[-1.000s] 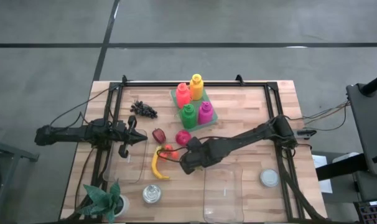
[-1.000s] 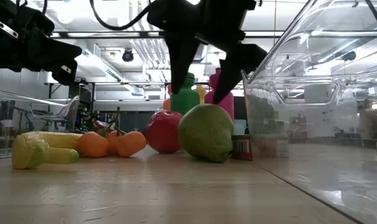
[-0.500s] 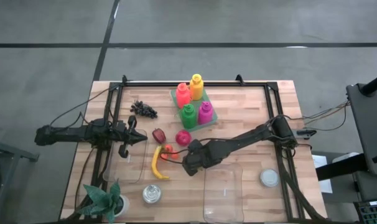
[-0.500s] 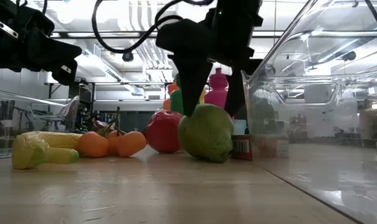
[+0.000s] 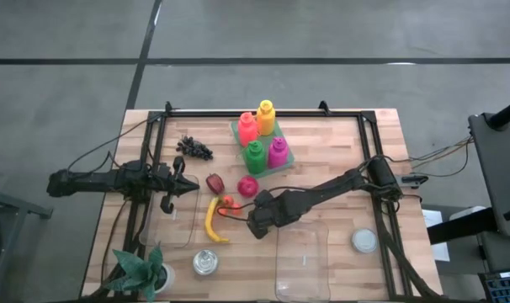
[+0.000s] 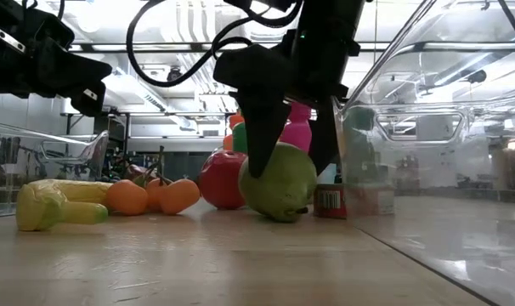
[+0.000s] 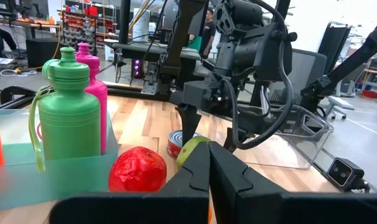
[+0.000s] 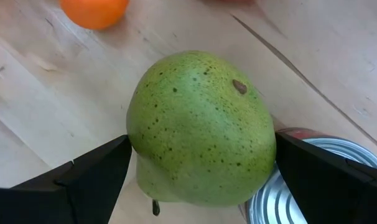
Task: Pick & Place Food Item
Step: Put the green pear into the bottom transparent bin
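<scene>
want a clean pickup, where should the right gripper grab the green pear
Around its fat belly, from above. The pear lies on its side on the table, and the open right gripper straddles that widest part, one finger per flank. The can crowds one side.

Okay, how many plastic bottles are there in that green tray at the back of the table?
4, in the green tray: the orange bottle and yellow bottle at the back, the green bottle and pink bottle in front. None appears hidden from above.
</scene>
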Action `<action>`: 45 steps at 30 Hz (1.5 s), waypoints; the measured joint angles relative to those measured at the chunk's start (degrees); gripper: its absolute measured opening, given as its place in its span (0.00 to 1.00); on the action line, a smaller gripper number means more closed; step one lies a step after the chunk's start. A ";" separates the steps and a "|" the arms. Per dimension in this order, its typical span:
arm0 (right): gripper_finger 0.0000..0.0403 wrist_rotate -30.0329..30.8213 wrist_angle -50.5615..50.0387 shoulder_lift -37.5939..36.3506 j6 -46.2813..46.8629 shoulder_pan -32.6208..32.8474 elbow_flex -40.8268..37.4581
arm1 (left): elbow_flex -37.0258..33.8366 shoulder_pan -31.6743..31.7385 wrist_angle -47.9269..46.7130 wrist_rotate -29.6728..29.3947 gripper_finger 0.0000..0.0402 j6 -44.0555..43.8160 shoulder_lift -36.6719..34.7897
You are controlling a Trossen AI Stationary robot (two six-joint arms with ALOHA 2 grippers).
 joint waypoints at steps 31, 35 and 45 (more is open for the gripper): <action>0.83 0.12 -0.16 -0.26 0.06 -0.02 -0.05 | 0.01 0.00 0.01 0.01 0.00 0.00 0.00; 0.78 0.16 -0.13 -0.28 0.03 -0.02 0.02 | 0.00 0.00 0.00 -0.01 0.00 0.00 0.00; 0.81 0.25 -0.11 -0.31 0.01 -0.02 0.09 | 0.01 0.00 -0.01 0.00 0.00 0.00 0.00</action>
